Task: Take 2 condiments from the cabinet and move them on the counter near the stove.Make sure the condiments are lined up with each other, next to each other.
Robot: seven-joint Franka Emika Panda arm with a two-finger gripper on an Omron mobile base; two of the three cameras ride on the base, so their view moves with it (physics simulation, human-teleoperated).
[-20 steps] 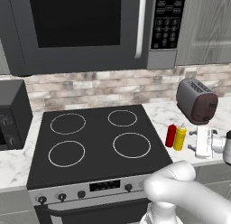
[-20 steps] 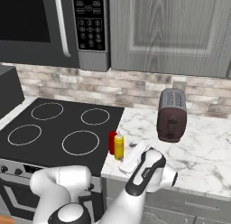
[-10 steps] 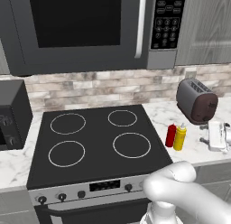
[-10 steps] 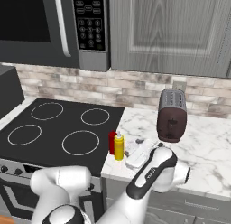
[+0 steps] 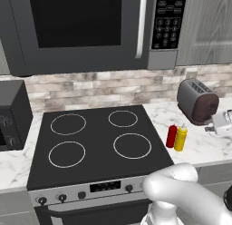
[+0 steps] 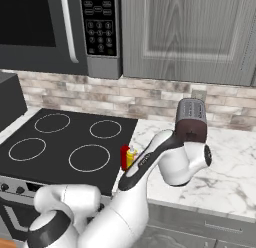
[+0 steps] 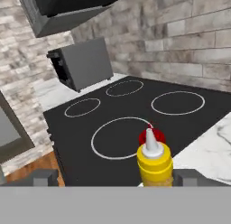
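Beside the black glass cooktop [image 5: 97, 144], on the white marble surface with grey veining [image 5: 204, 144], you have both condiments standing upright: the slim red squeeze bottle [image 5: 171, 136] and the slim yellow squeeze bottle with a white pointed nozzle [image 5: 181, 138]. They stand touching or just beside each other, the red one nearer the burners. In the right base view the yellow bottle [image 6: 131, 156] and red bottle [image 6: 124, 157] are partly hidden behind the white arm. From the hand view the yellow bottle [image 7: 154, 165] sits directly ahead with the red bottle [image 7: 152, 136] lined up behind it.

Your end effector [image 7: 115, 177] has its fingers spread wide apart with nothing between them; the yellow bottle stands beyond the tips, apart from them.

Judging from how they lie, the pair looks placed and lined up, so the task appears close to done. If you do need to adjust either one, expect light, smooth plastic that could slip and tip easily, being tall and narrow. Take hold across the middle of the body, not the tapered nozzle, and squeeze gently since the walls probably flex.
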